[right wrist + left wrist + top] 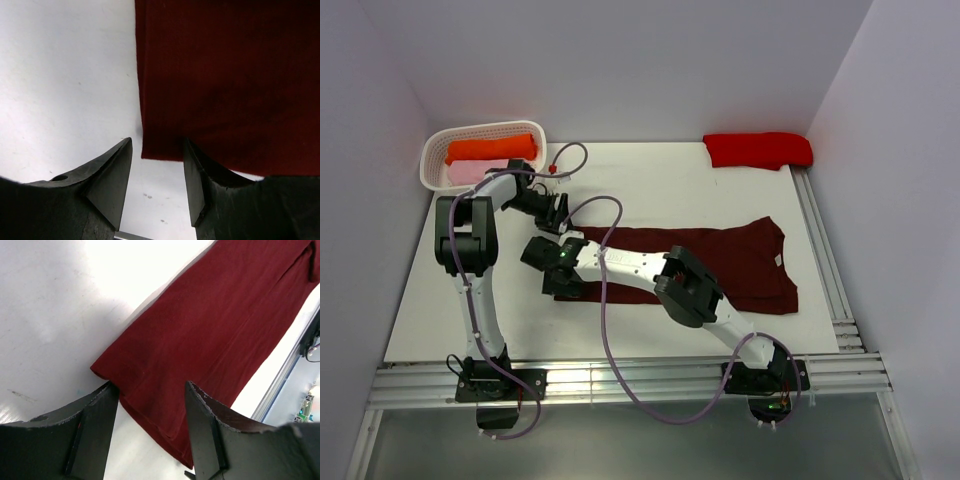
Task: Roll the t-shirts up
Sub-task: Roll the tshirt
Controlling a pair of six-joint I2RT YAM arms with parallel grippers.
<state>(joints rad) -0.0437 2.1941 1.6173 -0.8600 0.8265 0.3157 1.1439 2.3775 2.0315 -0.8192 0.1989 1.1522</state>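
If you count them, there are four shirts, one basket and two arms at the white table [650, 180]. The maroon shirt [720, 265] lies flat in the middle, the red shirt [758, 150] sits in the far right corner, and the basket [432, 160] in the far left corner holds the orange shirt [492, 150] and what looks like a pink shirt [465, 174]. Both arms bend down to the maroon shirt's left end, where the left gripper [152, 385] and the right gripper [157, 142] each hang over a corner with jaws apart, holding nothing.
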